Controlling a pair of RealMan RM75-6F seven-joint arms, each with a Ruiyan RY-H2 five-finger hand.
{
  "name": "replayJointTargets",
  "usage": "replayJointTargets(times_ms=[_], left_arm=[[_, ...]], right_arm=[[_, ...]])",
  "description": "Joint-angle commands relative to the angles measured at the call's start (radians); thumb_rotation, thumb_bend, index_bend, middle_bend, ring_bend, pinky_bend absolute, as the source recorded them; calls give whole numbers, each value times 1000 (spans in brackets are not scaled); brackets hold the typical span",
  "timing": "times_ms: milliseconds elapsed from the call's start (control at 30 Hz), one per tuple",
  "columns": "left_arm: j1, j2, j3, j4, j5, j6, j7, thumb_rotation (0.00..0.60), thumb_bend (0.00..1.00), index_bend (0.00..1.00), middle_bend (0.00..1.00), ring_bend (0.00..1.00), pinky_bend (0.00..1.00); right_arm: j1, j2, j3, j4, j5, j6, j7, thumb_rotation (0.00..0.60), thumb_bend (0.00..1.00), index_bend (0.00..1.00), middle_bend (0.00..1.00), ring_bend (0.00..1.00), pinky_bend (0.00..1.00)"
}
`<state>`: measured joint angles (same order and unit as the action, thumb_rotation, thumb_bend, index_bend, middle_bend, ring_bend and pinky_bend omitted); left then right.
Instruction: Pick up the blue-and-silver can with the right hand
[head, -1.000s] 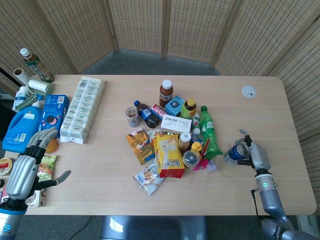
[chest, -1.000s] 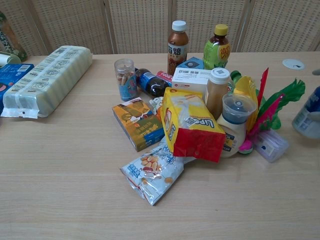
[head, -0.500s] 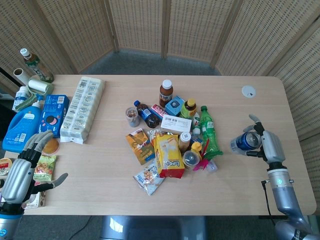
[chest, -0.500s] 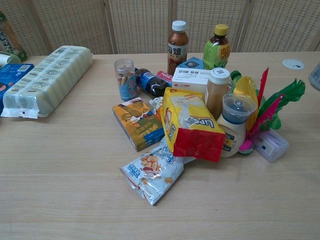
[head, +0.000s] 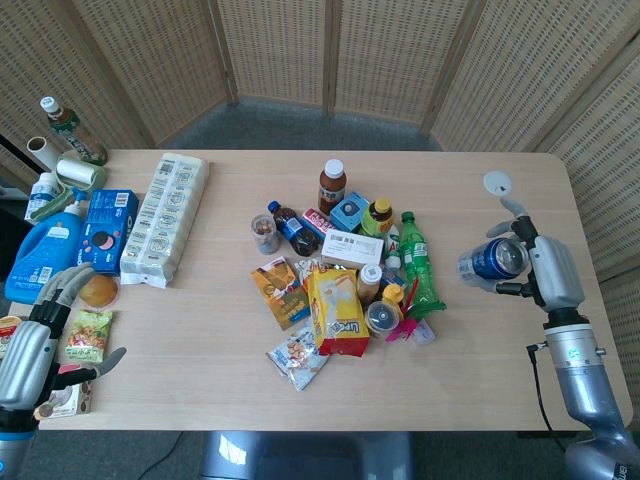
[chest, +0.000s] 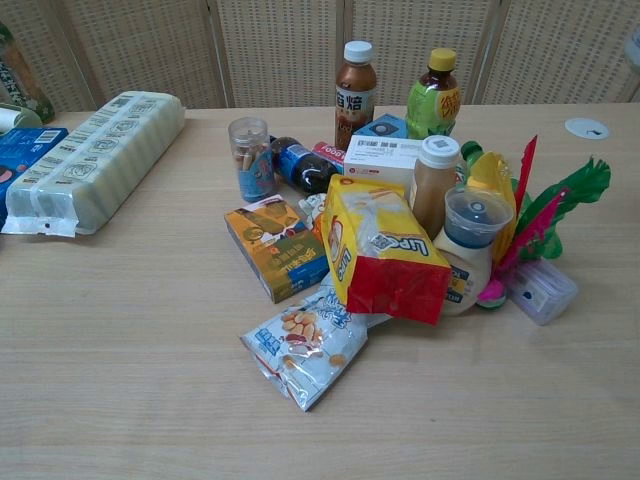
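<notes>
In the head view my right hand (head: 545, 272) grips the blue-and-silver can (head: 490, 261) and holds it up off the table at the right side, its top tilted toward the camera. The can is well clear of the item pile. The chest view shows only a sliver of the can (chest: 634, 45) at its upper right edge. My left hand (head: 35, 345) hovers with fingers spread at the table's front left edge, holding nothing.
A pile of bottles, snack bags and boxes (head: 340, 280) fills the table's middle. A long white pack (head: 165, 215) lies at the left, with a blue detergent jug (head: 40, 255) and bottles beyond it. A white disc (head: 497, 182) sits at the far right.
My right hand has lifted the can off the table, higher and further back; it has left the chest view almost wholly. My left hand has drawn back toward the front left edge.
</notes>
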<state>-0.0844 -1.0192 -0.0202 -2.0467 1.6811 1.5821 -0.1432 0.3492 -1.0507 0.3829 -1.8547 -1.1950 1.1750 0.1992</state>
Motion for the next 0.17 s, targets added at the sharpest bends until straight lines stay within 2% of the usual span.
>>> replayJointTargets(times_ms=[33,167], left_arm=[[-2,-6,-1,7,-2,-2,-7,600,235,69,67,18,0],[-5,-11,-2,12,-3,-7,-8,600,234,69,67,18,0]], right_arm=[[6,19,7,-21,11,5,-12,600,0,0,407,727,668],[9,30,7,-37,21,12,-20,600,0,0,407,728,667]])
